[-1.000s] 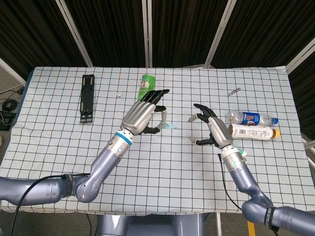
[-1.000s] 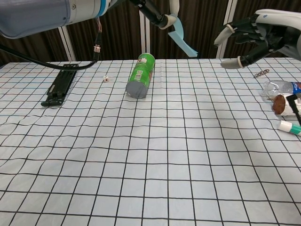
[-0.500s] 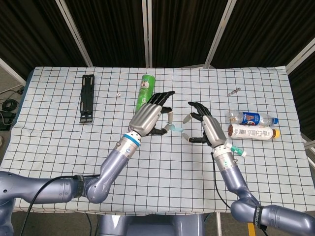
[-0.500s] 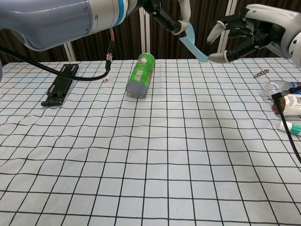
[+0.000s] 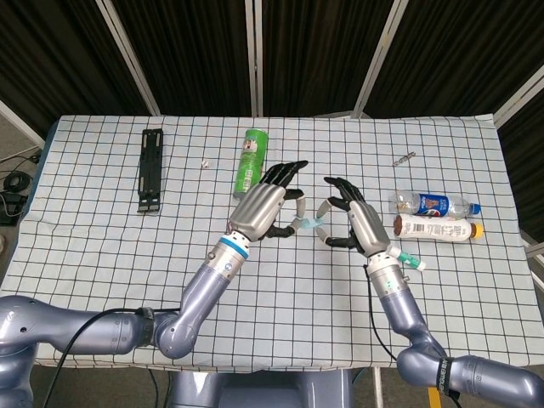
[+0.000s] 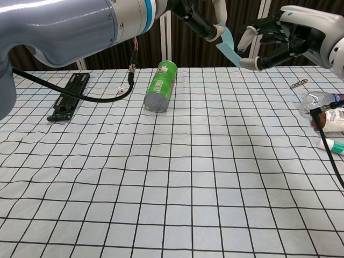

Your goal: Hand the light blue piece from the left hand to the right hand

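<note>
Handover | light blue piece [image 6: 228, 45] pinched in left hand [image 5: 266, 209], held aloft over tabletop middle (free end offered) | right hand [image 5: 348, 223] spread, cupped to receive, empty

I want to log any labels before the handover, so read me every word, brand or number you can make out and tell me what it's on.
None of the print can be read.
Green can: white marks down its side, too blurred.
Clear bottle: blue and red label, wording too small.
White bottle: a barcode and dark print, too small.
Light blue piece, held by the left hand next to the right hand: no print visible.
</note>
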You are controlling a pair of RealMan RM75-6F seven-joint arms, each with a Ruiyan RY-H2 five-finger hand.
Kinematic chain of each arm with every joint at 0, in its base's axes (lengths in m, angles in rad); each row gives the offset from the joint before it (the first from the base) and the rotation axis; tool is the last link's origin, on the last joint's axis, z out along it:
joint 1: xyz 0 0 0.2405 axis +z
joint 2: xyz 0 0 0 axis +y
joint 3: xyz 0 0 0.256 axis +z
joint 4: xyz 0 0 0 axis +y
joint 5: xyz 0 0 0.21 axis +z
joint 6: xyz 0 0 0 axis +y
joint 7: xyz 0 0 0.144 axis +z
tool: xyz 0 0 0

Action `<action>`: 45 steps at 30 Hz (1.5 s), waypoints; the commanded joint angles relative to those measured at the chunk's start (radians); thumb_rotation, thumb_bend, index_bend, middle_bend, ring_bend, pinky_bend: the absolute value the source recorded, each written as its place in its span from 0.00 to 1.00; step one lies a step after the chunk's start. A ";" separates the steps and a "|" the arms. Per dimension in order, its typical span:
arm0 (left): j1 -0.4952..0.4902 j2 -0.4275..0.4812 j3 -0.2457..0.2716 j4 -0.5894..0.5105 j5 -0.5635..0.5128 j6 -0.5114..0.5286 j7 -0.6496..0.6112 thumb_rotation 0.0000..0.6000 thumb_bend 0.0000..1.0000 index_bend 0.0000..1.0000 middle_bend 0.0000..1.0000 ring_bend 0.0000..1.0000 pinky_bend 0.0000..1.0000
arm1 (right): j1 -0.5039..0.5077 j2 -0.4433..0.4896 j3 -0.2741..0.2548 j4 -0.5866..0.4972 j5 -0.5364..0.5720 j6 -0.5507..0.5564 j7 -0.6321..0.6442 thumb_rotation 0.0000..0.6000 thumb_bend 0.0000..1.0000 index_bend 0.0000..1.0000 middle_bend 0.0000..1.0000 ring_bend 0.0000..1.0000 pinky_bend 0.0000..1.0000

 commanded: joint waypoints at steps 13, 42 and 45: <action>-0.010 -0.038 0.003 0.039 0.009 0.011 -0.021 1.00 0.70 0.90 0.00 0.00 0.00 | 0.000 -0.002 -0.007 -0.008 0.005 -0.003 -0.005 1.00 0.26 0.57 0.10 0.00 0.00; -0.016 -0.085 0.004 0.092 0.028 0.002 -0.050 1.00 0.70 0.90 0.00 0.00 0.00 | 0.008 0.005 -0.019 -0.007 0.032 -0.042 -0.008 1.00 0.26 0.55 0.06 0.00 0.00; -0.015 -0.087 0.004 0.095 0.027 0.000 -0.052 1.00 0.70 0.90 0.00 0.00 0.00 | 0.009 0.003 -0.019 -0.005 0.035 -0.042 -0.009 1.00 0.28 0.59 0.07 0.00 0.00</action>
